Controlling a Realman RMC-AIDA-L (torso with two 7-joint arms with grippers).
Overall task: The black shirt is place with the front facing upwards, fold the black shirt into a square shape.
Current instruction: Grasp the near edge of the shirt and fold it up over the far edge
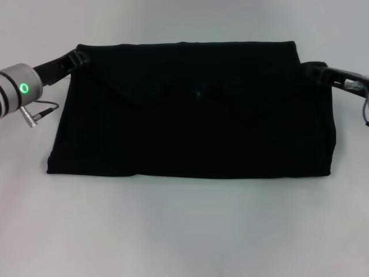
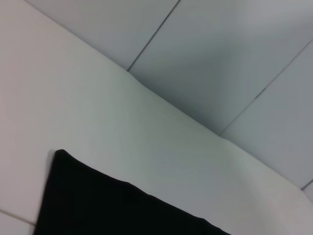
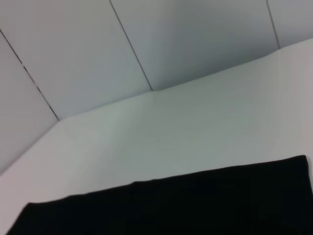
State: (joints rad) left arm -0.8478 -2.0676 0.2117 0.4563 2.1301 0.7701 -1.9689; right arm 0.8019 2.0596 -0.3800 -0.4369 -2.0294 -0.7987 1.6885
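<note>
The plain black cloth shirt [image 1: 193,115] lies in the middle of the pale grey-white tabletop [image 1: 184,231], folded into a wide rectangular slab whose long sides run left to right in the head view. Its far edge is straight and fairly crisp; its near edge is thicker and rounded, with a slight step near the left where layers overlap. A faint diagonal crease crosses the upper left part of the cloth, and a tiny bluish speck sits near the centre of the upper half. No lettering shows on the upward face.

The left gripper [image 1: 78,56], a black rigid piece at the end of a silver-grey arm with a glowing green ring, reaches in from the left and meets the shirt at its far left corner. The right gripper [image 1: 314,70], black with thin cables trailing behind it, sits at the far right corner of the shirt, against the cloth's edge. Black on black, I cannot tell whether either one is spread, pressed together or pinching the fabric.

In the left wrist view one pointed corner of the shirt [image 2: 98,205] rests on the table, with pale wall panels [image 2: 220,58] behind. In the right wrist view a long straight edge of the shirt [image 3: 186,205] runs across the table, again backed by the panels [image 3: 98,49]
</note>
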